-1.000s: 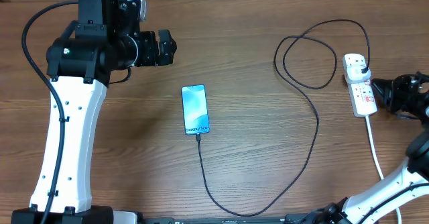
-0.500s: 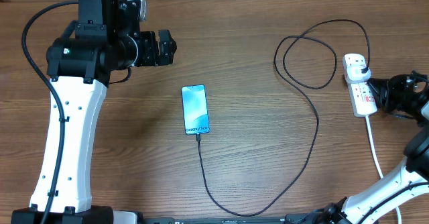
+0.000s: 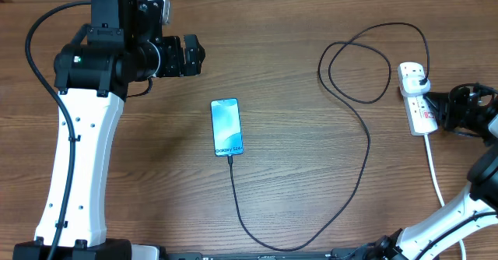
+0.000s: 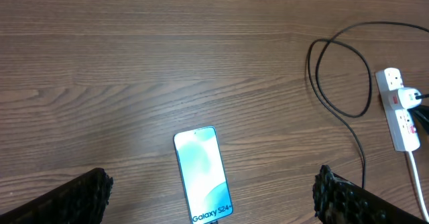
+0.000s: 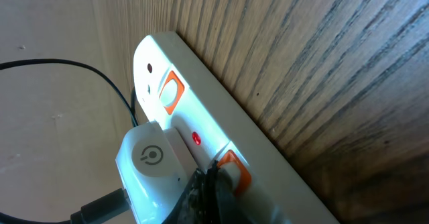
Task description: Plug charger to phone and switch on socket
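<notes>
step in hand, as we read it: flipping the switch on the white elongated power strip with red-marked switches (image 3: 417, 103). the right gripper (image 5: 206, 187) has its fingers pressed together into one blunt tip, nothing held. in the right wrist view that tip sits at the near edge of the orange-red rocker switch (image 5: 233, 167), next to the white adapter block (image 5: 151, 158). we can't tell if it's pressing or just touching. the small red lamp (image 5: 196, 138) beside that rocker looks lit, so the strip may be on. we'd check that before pushing more.

to do it well: push straight down on the rocker's raised end with a short stroke, and keep the tip off the adapter block so we don't lever the plug out. the strip looks light and lies loose on the wooden table (image 3: 171, 205), so we expect a sideways shove to slide it rather than click it.

the long thin black charger cable (image 3: 366, 159) runs from the strip, loops, and ends at the lower short edge of the slim smartphone with the light blue-teal screen (image 3: 226, 126). it looks seated. the phone lies mid-table, well apart from the right gripper. the left gripper (image 3: 193, 55) hangs beyond the phone's top edge, fingers wide apart, empty.
</notes>
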Action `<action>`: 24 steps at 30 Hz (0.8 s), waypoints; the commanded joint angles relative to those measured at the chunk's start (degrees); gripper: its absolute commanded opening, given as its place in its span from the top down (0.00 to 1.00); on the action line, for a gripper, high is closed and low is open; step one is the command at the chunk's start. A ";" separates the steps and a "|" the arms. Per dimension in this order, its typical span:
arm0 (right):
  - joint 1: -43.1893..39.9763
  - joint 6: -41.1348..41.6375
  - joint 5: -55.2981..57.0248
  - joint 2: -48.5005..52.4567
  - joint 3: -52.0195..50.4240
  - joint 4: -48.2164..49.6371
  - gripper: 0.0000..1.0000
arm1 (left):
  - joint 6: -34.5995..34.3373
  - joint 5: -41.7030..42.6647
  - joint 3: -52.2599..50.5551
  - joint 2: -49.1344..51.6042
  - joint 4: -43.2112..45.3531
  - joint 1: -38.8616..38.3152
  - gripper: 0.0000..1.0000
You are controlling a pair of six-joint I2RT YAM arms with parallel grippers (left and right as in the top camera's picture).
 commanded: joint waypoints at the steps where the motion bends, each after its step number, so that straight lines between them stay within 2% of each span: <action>1: 3.54 0.13 3.17 1.42 -1.22 -0.52 0.96 | 1.09 -0.35 0.31 0.31 0.00 0.31 0.01; 5: -0.33 5.01 1.44 0.85 -0.26 1.20 0.96 | 1.09 -0.33 0.31 0.31 0.00 0.31 0.00; 8: -4.22 5.64 1.46 -2.19 1.09 0.57 0.96 | 1.09 -0.33 0.31 0.31 0.00 0.31 0.00; 14: -10.47 5.60 -1.75 -15.34 1.33 -0.22 0.96 | 1.09 -0.33 0.31 0.31 0.00 0.31 0.01; 19: -9.42 3.02 -8.66 -26.21 1.38 -0.22 0.96 | 1.07 -0.33 0.31 0.31 0.00 0.31 0.00; 24: -3.02 -0.72 -10.23 -38.82 1.38 -2.25 0.96 | 1.09 -0.33 0.31 0.31 0.00 0.31 0.00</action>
